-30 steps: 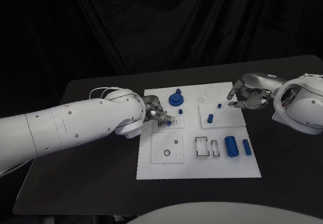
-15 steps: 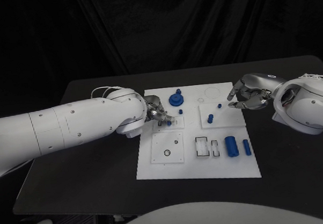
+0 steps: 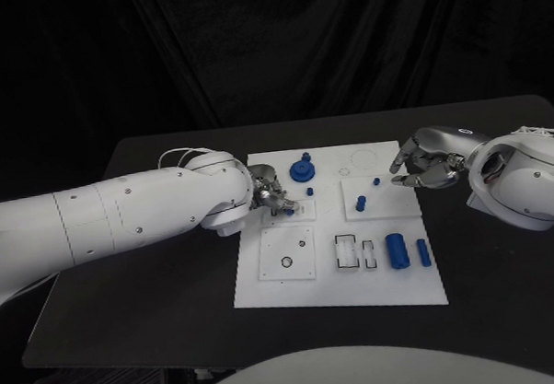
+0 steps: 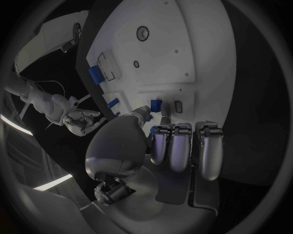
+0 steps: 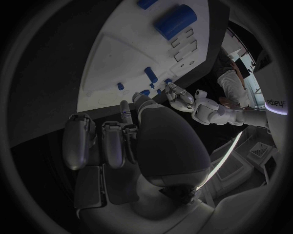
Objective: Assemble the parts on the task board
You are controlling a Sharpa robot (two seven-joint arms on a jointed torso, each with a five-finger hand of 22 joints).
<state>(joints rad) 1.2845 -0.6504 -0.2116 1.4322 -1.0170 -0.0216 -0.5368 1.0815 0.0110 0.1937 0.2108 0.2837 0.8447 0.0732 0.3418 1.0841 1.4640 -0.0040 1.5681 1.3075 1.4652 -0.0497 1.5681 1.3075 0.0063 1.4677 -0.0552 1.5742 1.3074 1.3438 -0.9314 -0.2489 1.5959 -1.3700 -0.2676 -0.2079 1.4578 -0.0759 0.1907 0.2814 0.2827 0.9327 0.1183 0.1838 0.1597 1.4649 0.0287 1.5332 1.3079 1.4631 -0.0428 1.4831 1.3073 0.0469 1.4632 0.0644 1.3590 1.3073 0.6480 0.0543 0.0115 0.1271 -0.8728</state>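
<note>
Left hand: the left hand [image 3: 267, 196] sits over the upper-left part of the task board [image 3: 274, 289], thumb and one finger pinching a small blue part [image 4: 156, 105] while the other fingers stay curled back beside it.
Held part, place: it is just above or on the small oblong plate behind the square plate [image 3: 296, 210] at the board's left side, near the tall blue knob [image 3: 302, 167]; whether it touches the plate cannot be told.
Held part, axis: too little of it shows to give its long axis or which way it points (it looks stubby in the left wrist view).
Right hand: the right hand [image 3: 424, 165] hovers at the board's right edge, fingers curled in, and nothing can be seen held in it.
Loose parts: a large blue cylinder [image 3: 397, 250] and a slimmer blue pin [image 3: 422, 252] lie side by side, long axes running toward and away from the robot; a short peg [image 3: 360, 204] lies on the right square plate.
Risk, slip: the pinch is at the fingertips, so the part could probably twist or drop if pressed off-line.
Risk, misfit: a tilted part may jam at its seat rather than go in.
Risk, knock: the curled fingers are close to the knob and could nudge it.
</note>
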